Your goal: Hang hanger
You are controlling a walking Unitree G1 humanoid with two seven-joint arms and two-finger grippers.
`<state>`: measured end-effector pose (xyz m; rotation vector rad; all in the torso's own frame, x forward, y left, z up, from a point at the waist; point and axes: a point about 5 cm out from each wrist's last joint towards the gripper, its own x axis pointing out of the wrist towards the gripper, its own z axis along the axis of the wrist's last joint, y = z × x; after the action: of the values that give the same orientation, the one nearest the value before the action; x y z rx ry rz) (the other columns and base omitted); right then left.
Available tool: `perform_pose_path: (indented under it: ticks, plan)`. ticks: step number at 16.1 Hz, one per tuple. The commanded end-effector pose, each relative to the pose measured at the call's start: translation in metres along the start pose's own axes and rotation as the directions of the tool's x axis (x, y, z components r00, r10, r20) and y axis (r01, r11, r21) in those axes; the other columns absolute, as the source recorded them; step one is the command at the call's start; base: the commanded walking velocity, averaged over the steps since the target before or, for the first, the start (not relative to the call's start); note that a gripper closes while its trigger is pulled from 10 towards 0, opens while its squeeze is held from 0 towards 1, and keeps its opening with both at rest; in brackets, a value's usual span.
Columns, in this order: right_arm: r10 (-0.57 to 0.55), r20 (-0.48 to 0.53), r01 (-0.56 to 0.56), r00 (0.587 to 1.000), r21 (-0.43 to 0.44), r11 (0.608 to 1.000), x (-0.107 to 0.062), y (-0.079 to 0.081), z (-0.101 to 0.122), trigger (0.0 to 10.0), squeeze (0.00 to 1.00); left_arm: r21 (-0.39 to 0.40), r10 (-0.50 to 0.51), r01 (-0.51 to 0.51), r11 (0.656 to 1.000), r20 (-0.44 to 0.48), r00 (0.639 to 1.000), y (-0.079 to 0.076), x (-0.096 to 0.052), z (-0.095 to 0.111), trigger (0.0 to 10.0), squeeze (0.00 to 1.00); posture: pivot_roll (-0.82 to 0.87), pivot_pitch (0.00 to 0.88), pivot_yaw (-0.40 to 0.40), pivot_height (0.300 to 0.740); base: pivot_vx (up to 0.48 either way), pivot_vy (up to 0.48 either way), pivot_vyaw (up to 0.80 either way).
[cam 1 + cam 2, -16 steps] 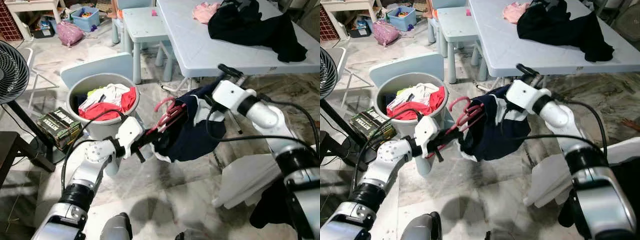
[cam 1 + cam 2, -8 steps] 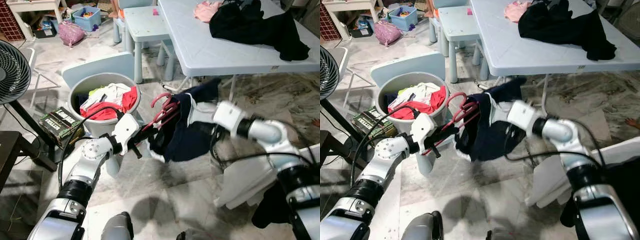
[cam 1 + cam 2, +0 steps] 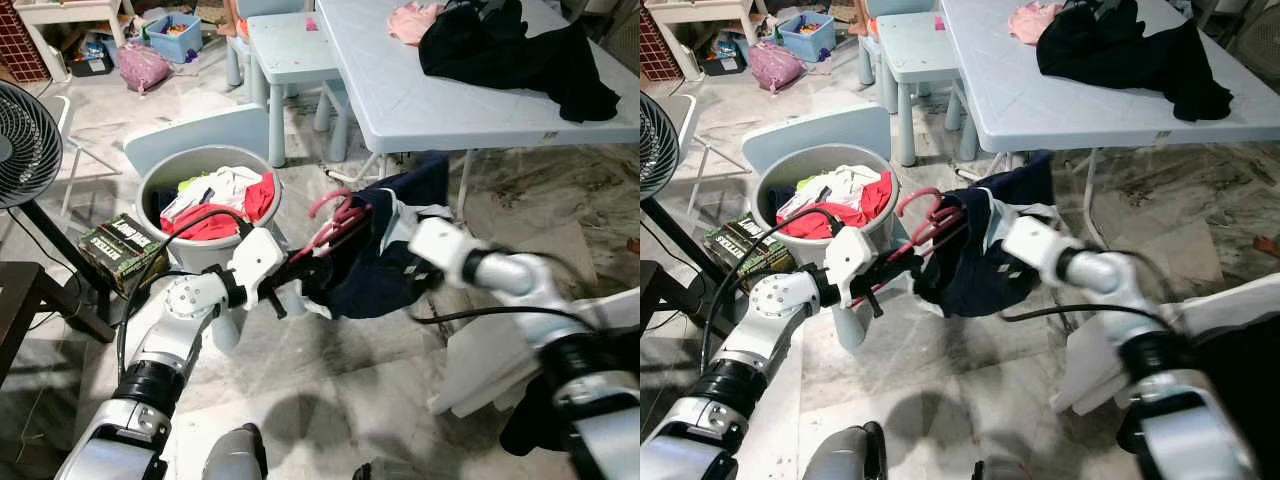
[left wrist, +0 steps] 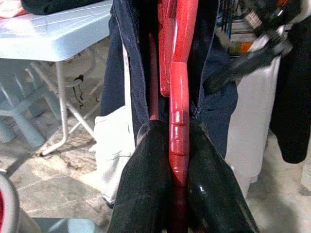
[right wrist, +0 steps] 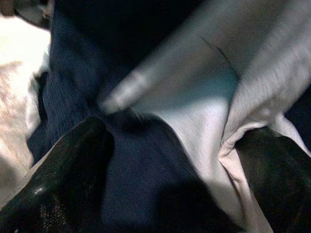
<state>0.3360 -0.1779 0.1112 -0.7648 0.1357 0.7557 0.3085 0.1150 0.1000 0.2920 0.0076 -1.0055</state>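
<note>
- My left gripper [image 4: 177, 160] was clamped on the red hanger [image 3: 335, 222]; in the left wrist view its two black fingers [image 4: 146, 184] pressed against either side of the red plastic bar.
- The red hanger was held in the air in front of me, above the marble floor [image 3: 330, 390], between the grey laundry bucket [image 3: 160, 170] and the pale blue surface [image 3: 400, 90]; its hook end pointed up and away from my left wrist.
- A navy garment with white trim [image 3: 375, 265] hung from the hanger, draped over its far end and sagging below it.
- My right gripper [image 5: 160, 160] was pushed into the navy garment; in the right wrist view its fingers [image 5: 58, 179] stood apart, with dark blue and white cloth bunched between them.
- The laundry bucket, just beside my left arm, held red and white clothes [image 3: 215, 205].
- A black garment [image 3: 510, 50] and a pink one [image 3: 410, 20] lay on the pale blue surface, well apart from the hanger.
- A green box [image 3: 120, 250] sat on the floor beside the bucket, near a black standing fan [image 3: 25, 140].
</note>
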Motion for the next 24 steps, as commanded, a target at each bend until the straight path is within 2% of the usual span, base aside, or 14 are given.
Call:
perform_pose_path:
  ticks: [1, 2, 3, 5, 10, 24]
  plan:
    - [-0.004, -0.012, 0.004, 1.000, 0.007, 1.000, 0.005, 0.004, -0.001, 10.0, 0.00, 0.020, -0.027, 0.026, 0.999, 0.033, 0.999, -0.003, 0.003, 0.008, 0.0, 0.00, -0.05, 0.081, -0.012, 0.740, 0.000, 0.000, 0.00]
    - [-0.002, -0.010, 0.002, 1.000, 0.009, 1.000, 0.007, 0.006, 0.000, 10.0, 0.00, 0.019, -0.029, 0.029, 0.999, 0.034, 0.999, -0.003, 0.003, 0.008, 0.0, 0.00, -0.05, 0.081, -0.012, 0.740, 0.000, 0.000, 0.00]
    - [0.005, 0.016, -0.006, 1.000, 0.035, 0.999, 0.010, 0.010, 0.003, 0.0, 0.00, 0.018, -0.035, 0.034, 0.999, 0.038, 0.999, -0.005, 0.004, 0.009, 0.0, 0.00, -0.05, 0.081, -0.013, 0.740, 0.000, 0.000, 0.00]
    - [0.021, 0.016, -0.022, 1.000, 0.041, 0.999, 0.014, 0.018, 0.002, 0.0, 0.00, 0.016, -0.041, 0.041, 0.999, 0.047, 0.998, -0.006, 0.005, 0.012, 0.0, 0.00, -0.05, 0.081, -0.013, 0.740, 0.000, 0.000, 0.00]
    - [0.010, 0.019, -0.012, 1.000, 0.076, 0.997, 0.018, 0.018, 0.004, 0.0, 0.00, 0.016, -0.031, 0.030, 0.999, 0.056, 0.998, -0.007, 0.008, 0.014, 0.0, 0.00, -0.05, 0.080, -0.019, 0.740, 0.000, 0.000, 0.00]
    - [0.018, -0.022, -0.016, 1.000, 0.092, 0.996, 0.015, 0.020, -0.006, 0.0, 0.00, 0.022, -0.004, 0.003, 1.000, 0.064, 0.998, -0.003, 0.007, 0.016, 0.0, 0.00, -0.05, 0.088, -0.021, 0.740, 0.000, 0.000, 0.00]
